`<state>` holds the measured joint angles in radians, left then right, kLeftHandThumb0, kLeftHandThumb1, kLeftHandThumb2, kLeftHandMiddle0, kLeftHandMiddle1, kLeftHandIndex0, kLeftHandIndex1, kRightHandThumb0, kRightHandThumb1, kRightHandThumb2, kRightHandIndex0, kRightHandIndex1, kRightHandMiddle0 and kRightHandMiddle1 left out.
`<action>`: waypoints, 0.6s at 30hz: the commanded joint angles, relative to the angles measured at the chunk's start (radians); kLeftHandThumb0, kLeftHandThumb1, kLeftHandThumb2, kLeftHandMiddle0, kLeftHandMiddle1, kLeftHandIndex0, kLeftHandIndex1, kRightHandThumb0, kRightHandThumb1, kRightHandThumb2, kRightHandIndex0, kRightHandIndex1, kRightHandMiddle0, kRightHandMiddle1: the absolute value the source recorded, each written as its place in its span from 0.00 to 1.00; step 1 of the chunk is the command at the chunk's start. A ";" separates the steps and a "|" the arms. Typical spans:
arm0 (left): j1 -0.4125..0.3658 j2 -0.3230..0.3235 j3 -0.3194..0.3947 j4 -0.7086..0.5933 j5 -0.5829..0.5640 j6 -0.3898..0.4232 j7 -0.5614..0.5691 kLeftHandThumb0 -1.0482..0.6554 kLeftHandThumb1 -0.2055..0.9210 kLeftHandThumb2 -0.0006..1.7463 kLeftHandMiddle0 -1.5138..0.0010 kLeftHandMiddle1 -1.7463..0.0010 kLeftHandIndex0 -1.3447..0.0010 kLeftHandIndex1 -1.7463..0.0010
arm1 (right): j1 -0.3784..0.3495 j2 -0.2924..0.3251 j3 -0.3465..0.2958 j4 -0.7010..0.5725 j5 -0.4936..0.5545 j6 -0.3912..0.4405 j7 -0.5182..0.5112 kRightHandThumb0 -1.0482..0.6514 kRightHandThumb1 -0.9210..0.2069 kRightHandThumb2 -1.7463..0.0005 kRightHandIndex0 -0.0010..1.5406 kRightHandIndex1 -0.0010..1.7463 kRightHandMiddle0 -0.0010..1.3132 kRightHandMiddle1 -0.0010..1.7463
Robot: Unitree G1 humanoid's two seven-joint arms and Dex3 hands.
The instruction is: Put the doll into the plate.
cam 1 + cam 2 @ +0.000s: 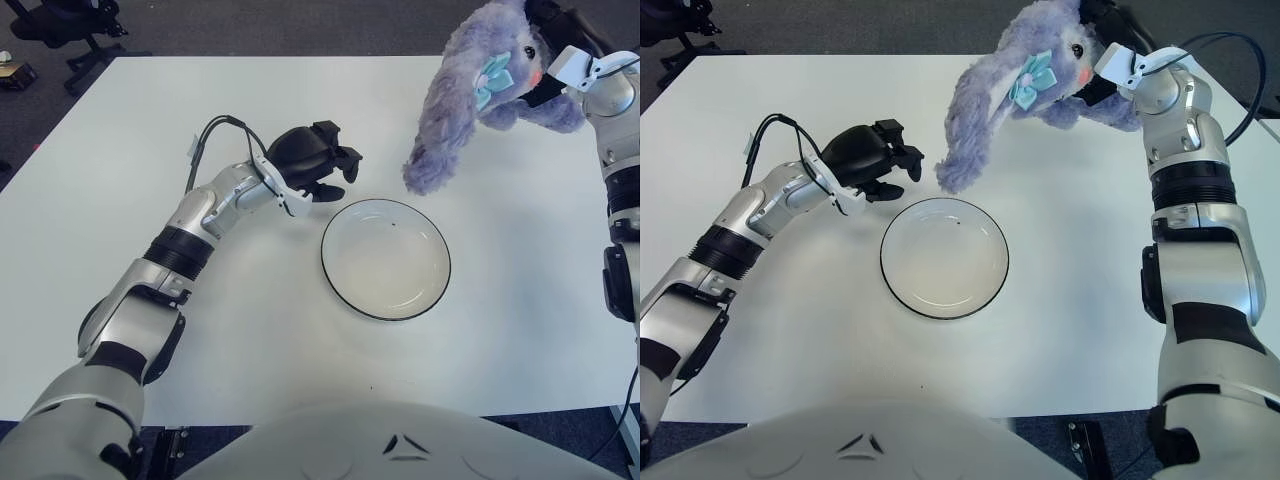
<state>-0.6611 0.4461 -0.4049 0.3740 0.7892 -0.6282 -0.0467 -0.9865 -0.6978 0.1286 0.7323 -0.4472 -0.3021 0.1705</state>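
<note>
A purple plush rabbit doll [470, 90] with a teal bow hangs in the air above the table's far right, one long ear drooping toward the plate. My right hand [1102, 45] is shut on the doll's head and holds it up. The white plate [386, 258] with a dark rim lies flat on the table, below and to the left of the doll, with nothing in it. My left hand [318, 160] hovers just beyond the plate's far-left rim, fingers curled and holding nothing.
The white table [150, 150] spreads wide on the left and in front of the plate. An office chair base [60, 30] stands on the dark floor past the far-left corner.
</note>
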 commanded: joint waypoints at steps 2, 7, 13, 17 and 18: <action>-0.016 -0.003 0.006 0.017 -0.062 -0.041 -0.007 0.28 1.00 0.61 0.76 0.26 0.46 0.33 | -0.008 -0.021 -0.009 -0.019 0.005 0.002 0.002 0.86 0.41 0.36 0.32 1.00 0.41 1.00; -0.017 -0.003 0.005 0.022 -0.086 -0.054 -0.015 0.28 1.00 0.61 0.76 0.27 0.46 0.33 | -0.007 -0.021 -0.010 -0.021 0.005 0.003 0.003 0.86 0.40 0.36 0.32 1.00 0.40 1.00; 0.030 -0.029 0.026 -0.008 -0.359 -0.072 -0.167 0.29 1.00 0.60 0.72 0.40 0.50 0.31 | -0.005 -0.019 -0.008 -0.030 0.003 0.014 0.006 0.86 0.40 0.36 0.32 1.00 0.40 1.00; 0.047 -0.030 0.030 -0.044 -0.462 -0.043 -0.246 0.28 1.00 0.60 0.66 0.57 0.56 0.29 | -0.004 -0.019 -0.007 -0.037 0.000 0.023 0.007 0.86 0.40 0.36 0.31 1.00 0.40 1.00; 0.051 -0.029 0.032 -0.056 -0.480 -0.033 -0.263 0.28 1.00 0.60 0.65 0.58 0.57 0.29 | -0.003 -0.019 -0.007 -0.038 0.000 0.024 0.008 0.86 0.40 0.36 0.31 1.00 0.40 1.00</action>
<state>-0.6363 0.4210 -0.3907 0.3634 0.4242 -0.6815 -0.2212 -0.9862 -0.6987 0.1287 0.7208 -0.4480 -0.2890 0.1757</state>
